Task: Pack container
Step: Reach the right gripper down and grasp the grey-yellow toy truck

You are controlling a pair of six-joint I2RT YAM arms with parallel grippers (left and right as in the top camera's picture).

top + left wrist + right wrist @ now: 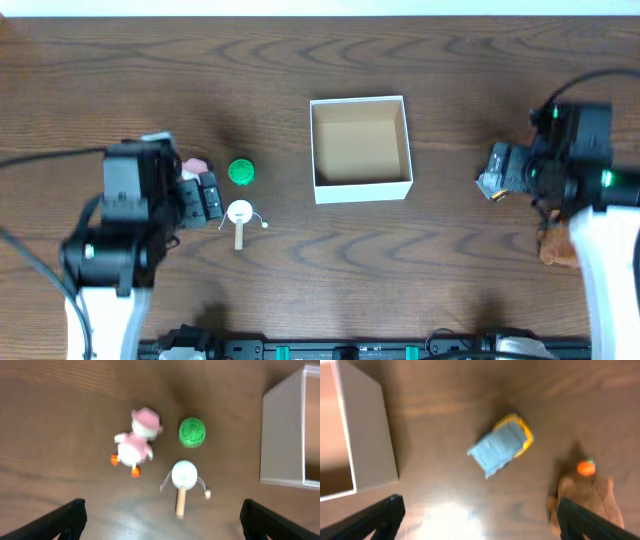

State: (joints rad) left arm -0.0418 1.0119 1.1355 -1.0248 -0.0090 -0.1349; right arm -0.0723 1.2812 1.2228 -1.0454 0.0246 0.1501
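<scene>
The container [361, 188] is white outside and brown inside. The bench [300, 60] is dark brown woodgrain. The ball [192, 431] is green, the duck [136, 445] pink and white with orange feet, the car [501, 445] blue and yellow.

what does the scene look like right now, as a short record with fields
container: white box, open top, nothing inside
left arm's side: pink duck, green ball, white rattle
right arm's side: blue-yellow toy car, brown plush
left gripper: open, empty, over the left toys
right gripper: open, empty, over the toy car
</scene>
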